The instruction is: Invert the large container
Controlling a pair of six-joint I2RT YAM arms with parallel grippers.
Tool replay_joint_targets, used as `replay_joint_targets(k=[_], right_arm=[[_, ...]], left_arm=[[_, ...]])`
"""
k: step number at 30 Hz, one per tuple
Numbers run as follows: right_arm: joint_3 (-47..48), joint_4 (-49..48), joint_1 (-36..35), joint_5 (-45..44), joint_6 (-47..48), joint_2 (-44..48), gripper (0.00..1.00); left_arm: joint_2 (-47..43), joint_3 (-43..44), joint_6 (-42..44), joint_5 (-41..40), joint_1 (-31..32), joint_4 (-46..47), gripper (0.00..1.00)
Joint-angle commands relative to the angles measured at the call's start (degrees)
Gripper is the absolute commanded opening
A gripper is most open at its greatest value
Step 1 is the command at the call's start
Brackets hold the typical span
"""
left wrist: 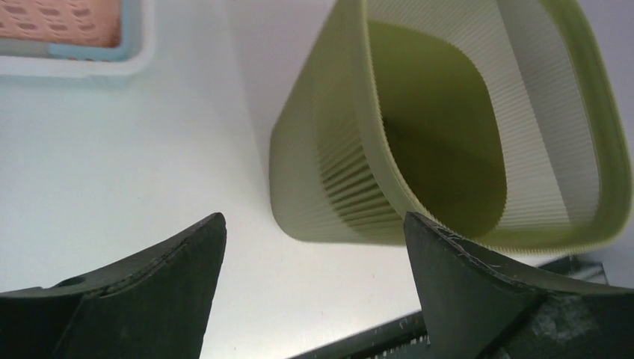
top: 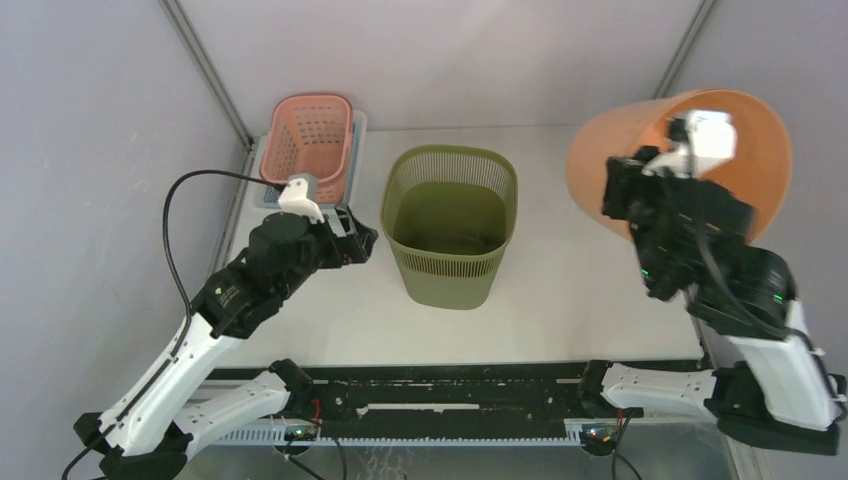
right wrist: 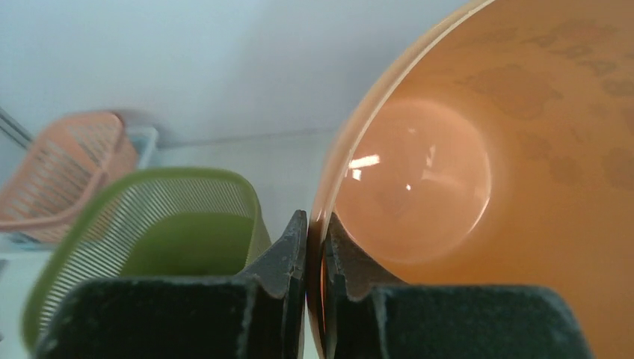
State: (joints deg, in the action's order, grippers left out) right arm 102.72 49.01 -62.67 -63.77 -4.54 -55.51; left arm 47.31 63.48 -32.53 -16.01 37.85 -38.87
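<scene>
The right wrist view shows the right gripper (right wrist: 314, 224) clamped on the rim of the large round orange plastic container (right wrist: 448, 172), held up right of the green slatted plastic bin (top: 445, 275). The left gripper (left wrist: 314, 232) gapes empty left of that bin.

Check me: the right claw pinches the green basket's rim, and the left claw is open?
Not quite: the right wrist view shows the right gripper pinching the rim of the orange bucket, not the green basket. The left gripper is indeed open.
</scene>
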Motion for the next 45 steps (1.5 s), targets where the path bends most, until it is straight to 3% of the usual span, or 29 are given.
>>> replay_joint_targets(k=[1,5,10,16,22,27,32,36,45], right_arm=[[-2.74,11.71,14.76,21.71,-10.38,-6.54,0.0],[-14.37,4.95,26.02,35.51,-11.22,-4.38,0.0],[-22.16,3.86,32.32,44.37,-12.34,-4.26,0.0],[-30.07,1.51,33.17,50.68,-14.47,-5.05,0.0],[-31.88,-2.5,31.54,53.68,-15.86,-7.01,0.0],[-31.88,-7.03,28.33,54.89,-17.28,-8.99,0.0],[-31.88,-10.0,25.75,54.71,-18.1,-11.63,0.0],[-31.88,-12.67,25.89,55.08,-18.23,-13.65,0.0],[-31.79,-15.33,30.54,57.02,-17.06,-17.02,0.0]], left_arm=[[-2.6,0.79,-0.36,-3.79,5.74,-3.6,0.92],[-6.22,-2.7,-2.71,-6.88,11.8,-5.41,0.92],[-9.41,-6.54,-5.41,-9.12,16.86,-7.8,0.92],[-7.15,-10.91,-9.73,-10.14,24.95,-6.16,0.91],[0.53,-17.66,-13.01,-9.57,31.8,3.31,0.92],[7.04,-23.83,-14.21,-6.24,32.07,17.55,0.92],[18.21,-22.8,-13.97,-6.5,32.07,23.87,0.92],[25.36,-20.82,-14.28,-11.09,31.63,27.33,0.93],[36.6,-17.78,-13.94,-12.57,22.95,35.76,0.93]])
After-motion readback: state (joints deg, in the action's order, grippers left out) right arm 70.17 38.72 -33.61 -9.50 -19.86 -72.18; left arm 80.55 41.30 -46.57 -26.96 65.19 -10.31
